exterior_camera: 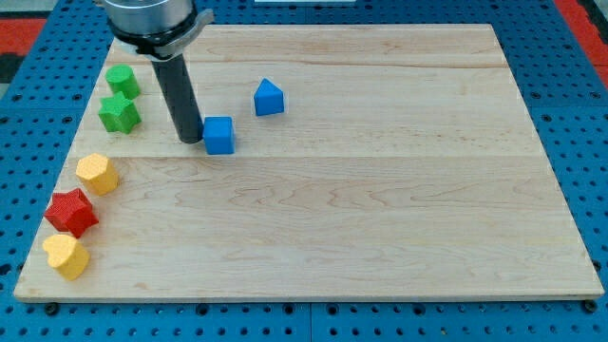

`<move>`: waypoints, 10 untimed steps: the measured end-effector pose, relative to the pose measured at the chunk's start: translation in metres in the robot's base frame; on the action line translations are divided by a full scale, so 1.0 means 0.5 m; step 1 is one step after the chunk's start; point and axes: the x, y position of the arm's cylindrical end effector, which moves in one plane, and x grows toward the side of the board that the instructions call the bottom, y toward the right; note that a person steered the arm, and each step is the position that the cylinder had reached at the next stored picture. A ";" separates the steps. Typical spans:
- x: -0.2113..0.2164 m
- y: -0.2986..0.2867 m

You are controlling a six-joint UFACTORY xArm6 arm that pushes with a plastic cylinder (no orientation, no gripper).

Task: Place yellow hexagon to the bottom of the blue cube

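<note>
The blue cube (219, 135) sits on the wooden board, left of centre near the view's top. My tip (191, 140) is right beside the cube's left side, touching or almost touching it. The yellow hexagon (97, 174) lies near the board's left edge, below and well to the left of the cube and the tip. The rod rises from the tip to the arm's dark body at the view's top left.
A blue triangular block (269, 98) lies up and right of the cube. A green cylinder-like block (123, 82) and a green star (120, 114) sit at the upper left. A red star (71, 212) and a yellow heart-like block (66, 256) sit at the lower left edge.
</note>
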 end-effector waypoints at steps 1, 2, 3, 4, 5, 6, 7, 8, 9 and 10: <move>0.000 0.040; 0.000 0.074; 0.002 0.034; 0.001 -0.119; 0.016 -0.224; 0.063 -0.304; 0.086 -0.340; 0.116 -0.309; 0.149 -0.288; 0.142 -0.224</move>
